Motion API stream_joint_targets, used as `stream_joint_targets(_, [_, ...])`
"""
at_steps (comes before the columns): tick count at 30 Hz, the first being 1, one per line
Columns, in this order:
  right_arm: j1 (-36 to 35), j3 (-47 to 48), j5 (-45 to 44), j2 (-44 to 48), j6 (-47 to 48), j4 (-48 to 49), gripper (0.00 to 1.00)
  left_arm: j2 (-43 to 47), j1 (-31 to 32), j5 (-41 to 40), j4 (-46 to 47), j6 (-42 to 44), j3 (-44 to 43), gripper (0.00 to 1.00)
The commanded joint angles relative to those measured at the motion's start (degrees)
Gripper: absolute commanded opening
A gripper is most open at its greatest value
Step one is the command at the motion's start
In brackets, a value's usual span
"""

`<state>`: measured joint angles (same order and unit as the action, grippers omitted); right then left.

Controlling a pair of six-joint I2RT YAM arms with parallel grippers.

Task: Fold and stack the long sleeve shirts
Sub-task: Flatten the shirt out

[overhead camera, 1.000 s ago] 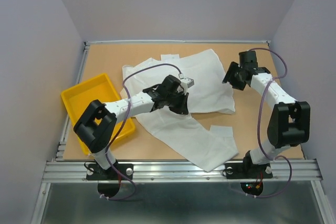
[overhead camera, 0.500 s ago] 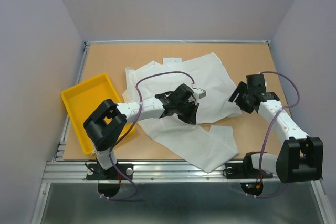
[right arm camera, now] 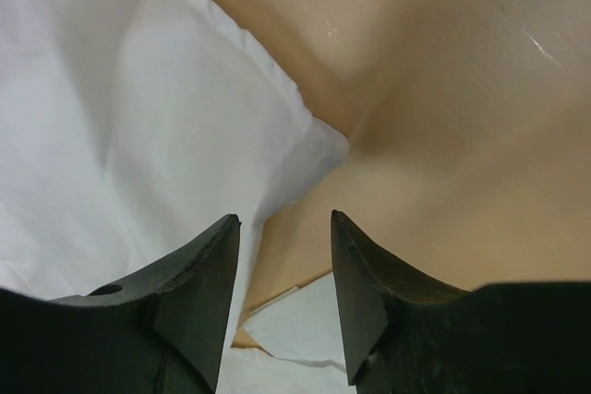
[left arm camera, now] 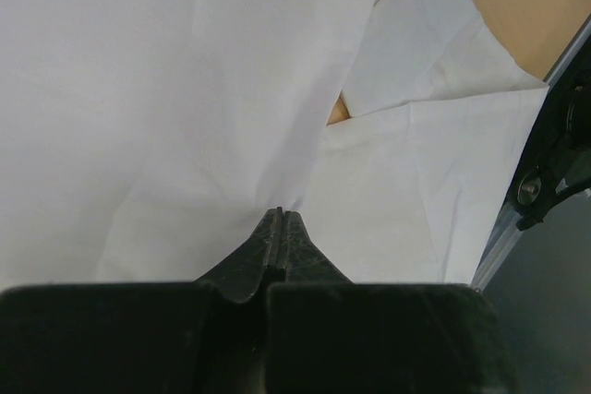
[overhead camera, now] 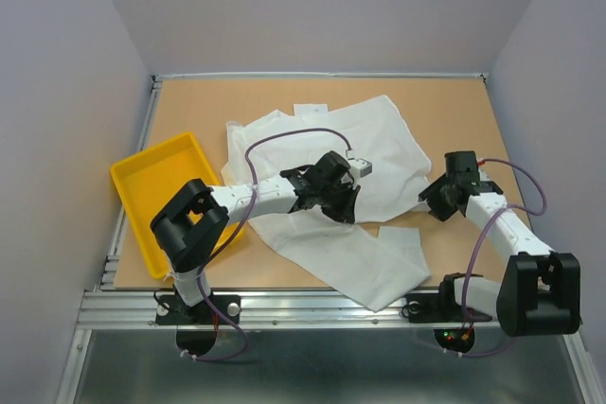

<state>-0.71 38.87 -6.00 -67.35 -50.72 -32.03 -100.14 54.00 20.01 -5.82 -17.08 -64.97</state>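
One white long sleeve shirt lies spread across the middle of the table, a sleeve trailing toward the near edge. My left gripper rests on the middle of the shirt. In the left wrist view its jaws are shut, and creases in the shirt fabric run into the tips. My right gripper is low at the shirt's right near corner. In the right wrist view it stands open, straddling the cloth's edge, with the shirt corner just ahead of the fingertips.
A yellow tray sits at the left by the left arm's base. Bare brown table lies to the right of the shirt and along the far side. A metal rail runs along the near edge.
My left gripper has dragged its pinch of shirt to the right, then stopped. The right arm swung from the shirt's far right side down to its near right corner, its jaws narrowing somewhat.
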Motion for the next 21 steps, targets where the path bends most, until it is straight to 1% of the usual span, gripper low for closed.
stream_joint_targets(1, [0.45,-2.39,-1.38,-0.32,-4.65,3.81,0.49,0.38,0.32,-0.24,1.17,-0.32,-2.79,0.0])
stream_joint_targets(5, [0.45,-2.84,-2.09,-2.25,-5.53,5.92,0.47,0.47,0.32,-0.32,1.17,-0.15,-2.53,0.0])
stream_joint_targets(10, [0.45,-3.1,-4.98,-4.54,-5.97,7.77,0.36,0.73,0.32,-0.76,1.17,-0.14,-2.18,0.0])
stream_joint_targets(11, [0.45,-2.58,-5.42,-4.89,-5.54,7.86,0.27,0.82,0.32,-0.67,1.08,-0.15,-2.09,0.0])
stream_joint_targets(13, [0.45,-1.0,-6.92,-4.72,-4.4,7.77,0.14,0.82,0.32,-0.85,1.08,-0.06,-2.09,0.0])
stream_joint_targets(14, [0.45,0.05,-7.44,-4.54,-2.04,7.6,0.03,0.91,0.32,-0.85,0.99,-0.06,-2.18,0.0])
stream_joint_targets(15, [0.45,3.54,-7.88,-3.67,-0.54,7.42,0.01,0.91,0.32,-0.94,0.9,0.03,-2.61,0.0])
stream_joint_targets(16, [0.53,5.58,-8.76,-3.23,2.79,7.07,0.01,1.0,0.32,-0.68,0.47,0.03,-2.88,0.0])
stream_joint_targets(18, [0.45,10.41,-9.38,-1.83,6.58,6.11,0.01,1.43,0.32,0.29,0.38,-0.06,-3.76,0.0])
stream_joint_targets(19, [0.45,14.96,-10.16,-1.47,9.73,5.76,0.01,1.96,0.32,1.16,0.55,-0.41,-4.02,0.0])
stream_joint_targets(21, [0.45,18.07,-10.78,0.28,13.0,5.4,0.01,2.4,0.32,1.78,0.81,-0.76,-4.64,0.0])
